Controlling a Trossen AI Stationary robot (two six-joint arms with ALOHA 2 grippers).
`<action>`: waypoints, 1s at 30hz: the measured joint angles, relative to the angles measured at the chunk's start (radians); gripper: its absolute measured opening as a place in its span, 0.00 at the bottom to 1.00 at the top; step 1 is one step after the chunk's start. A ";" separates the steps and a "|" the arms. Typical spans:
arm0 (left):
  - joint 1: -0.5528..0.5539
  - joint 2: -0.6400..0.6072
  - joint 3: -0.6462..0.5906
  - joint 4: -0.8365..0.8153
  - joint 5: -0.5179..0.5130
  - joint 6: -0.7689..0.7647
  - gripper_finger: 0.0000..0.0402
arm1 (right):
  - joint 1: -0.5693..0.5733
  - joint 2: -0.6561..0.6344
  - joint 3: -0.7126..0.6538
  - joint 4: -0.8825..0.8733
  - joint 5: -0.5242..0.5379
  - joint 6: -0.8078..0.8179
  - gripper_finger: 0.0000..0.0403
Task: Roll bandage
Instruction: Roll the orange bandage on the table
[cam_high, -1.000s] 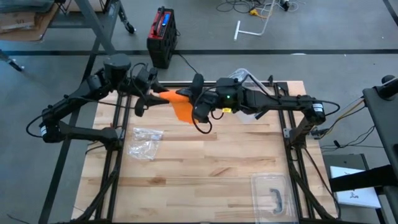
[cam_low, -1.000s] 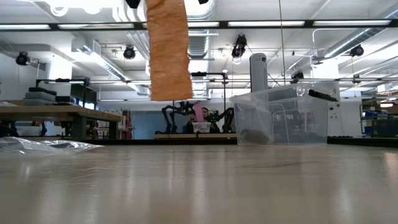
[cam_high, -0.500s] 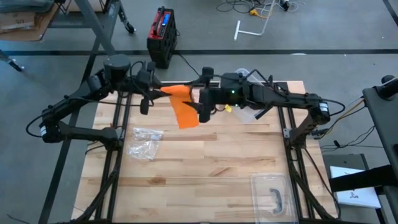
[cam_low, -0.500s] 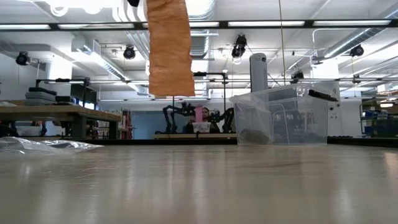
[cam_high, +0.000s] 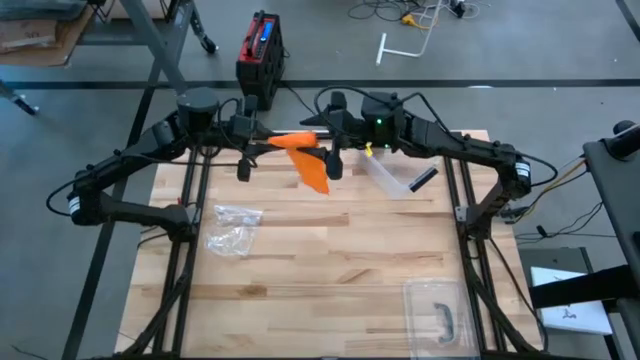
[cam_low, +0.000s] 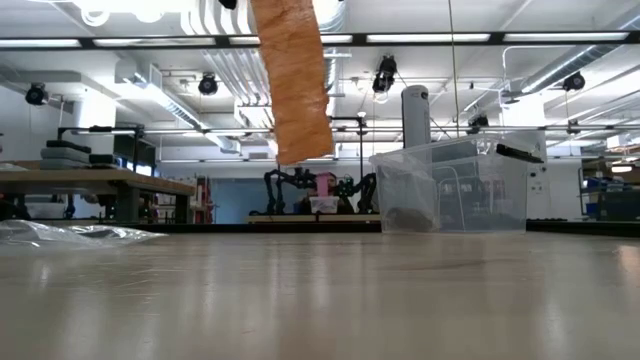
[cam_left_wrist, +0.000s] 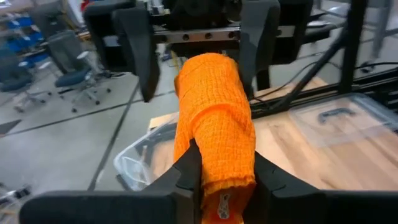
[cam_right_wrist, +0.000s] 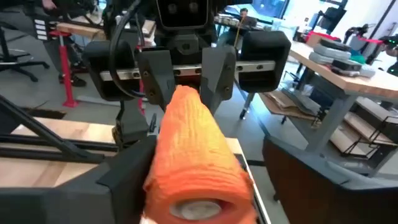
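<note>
Bandage (cam_high: 305, 152), held aloft over the table's far edge solely by my clenched left gripper (cam_high: 262, 148) while the right gripper (cam_high: 328, 150) stands released around its roll end, could unwind if the dangling tail swings.

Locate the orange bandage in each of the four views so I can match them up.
High view: the orange bandage is at the table's far edge, between the two grippers, tail hanging.
Low view: only its tail shows, hanging from the top edge.
Left wrist view: centre, the roll clamped between the left gripper fingers.
Right wrist view: centre, the roll between the right gripper's open fingers.
Shared landmark: the clear plastic bin.
</note>
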 joint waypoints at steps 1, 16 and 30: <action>0.000 0.001 0.000 0.007 -0.013 0.000 0.15 | -0.001 0.006 0.000 0.003 0.000 0.000 0.70; 0.013 0.003 -0.010 -0.008 -0.038 -0.052 0.29 | 0.002 0.017 -0.003 -0.014 0.010 -0.283 0.17; 0.032 -0.063 -0.011 -0.003 0.098 -0.141 0.66 | 0.077 0.009 -0.002 0.022 0.034 -0.721 0.15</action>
